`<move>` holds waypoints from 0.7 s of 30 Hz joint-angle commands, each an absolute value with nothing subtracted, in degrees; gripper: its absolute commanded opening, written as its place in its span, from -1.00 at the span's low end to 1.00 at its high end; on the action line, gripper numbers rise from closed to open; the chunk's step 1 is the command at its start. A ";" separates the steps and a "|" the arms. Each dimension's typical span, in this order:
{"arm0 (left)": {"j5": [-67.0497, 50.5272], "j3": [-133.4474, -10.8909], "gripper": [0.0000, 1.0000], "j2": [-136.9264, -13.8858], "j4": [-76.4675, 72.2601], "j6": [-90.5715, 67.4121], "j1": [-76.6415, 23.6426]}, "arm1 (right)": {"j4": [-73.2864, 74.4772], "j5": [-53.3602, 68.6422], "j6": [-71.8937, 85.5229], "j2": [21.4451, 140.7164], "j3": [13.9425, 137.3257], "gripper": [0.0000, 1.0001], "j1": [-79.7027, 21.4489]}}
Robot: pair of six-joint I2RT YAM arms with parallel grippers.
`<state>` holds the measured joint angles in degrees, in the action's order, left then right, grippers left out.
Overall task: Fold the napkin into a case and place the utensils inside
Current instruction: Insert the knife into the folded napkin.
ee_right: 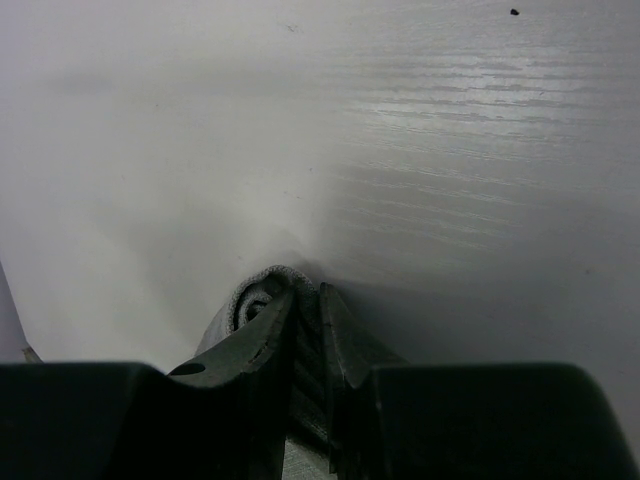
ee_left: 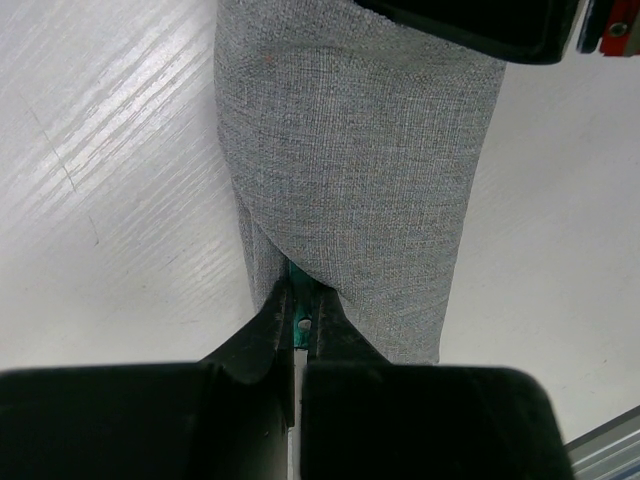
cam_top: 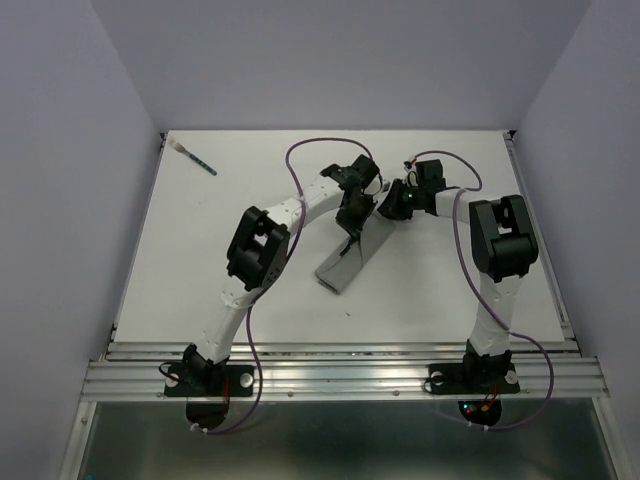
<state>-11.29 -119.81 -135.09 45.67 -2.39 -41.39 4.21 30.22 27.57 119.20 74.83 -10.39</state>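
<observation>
The napkin (cam_top: 347,262) lies folded as a narrow grey case (ee_left: 360,170), slanting across the middle of the table. My left gripper (ee_left: 300,300) is shut on the teal handle of a utensil (ee_left: 297,318) at the case's mouth; the utensil's front end is hidden under the cloth. In the top view that left gripper (cam_top: 350,228) sits over the case's far end. My right gripper (ee_right: 308,295) is shut on a bunched edge of the grey cloth (ee_right: 258,290), just right of the left one (cam_top: 391,208). A second teal-handled utensil (cam_top: 198,158) lies at the far left corner.
White table (cam_top: 470,300) with raised walls behind and on both sides. The two wrists stand close together over the case's far end. Purple cables (cam_top: 300,160) loop above the arms. A metal rail (cam_top: 340,375) runs along the near edge.
</observation>
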 commanded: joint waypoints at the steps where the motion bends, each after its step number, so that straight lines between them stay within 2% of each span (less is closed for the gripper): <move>1: -11.16 -123.13 -1.00 -134.82 42.10 -2.28 -40.96 | 7.65 30.76 26.02 119.00 73.57 -0.56 -12.30; 3: -11.25 -122.87 -0.98 -134.74 41.92 -2.63 -41.04 | 7.65 30.76 26.02 118.92 73.56 -0.56 -12.30; 7: -11.16 -122.78 -0.65 -134.65 41.92 -2.99 -40.96 | 7.65 30.59 26.01 118.74 73.48 -0.56 -12.30; 13: -10.81 -122.08 -0.35 -133.86 41.84 -4.04 -40.69 | 7.65 30.59 26.02 118.56 73.39 -0.56 -12.30; 16: -10.81 -121.03 -0.26 -132.89 41.57 -4.31 -40.61 | 7.73 30.50 25.93 118.48 73.30 -0.56 -12.30; 21: -10.37 -120.32 -0.25 -131.93 41.75 -4.31 -40.69 | 7.73 30.59 26.02 118.30 73.21 -0.56 -12.30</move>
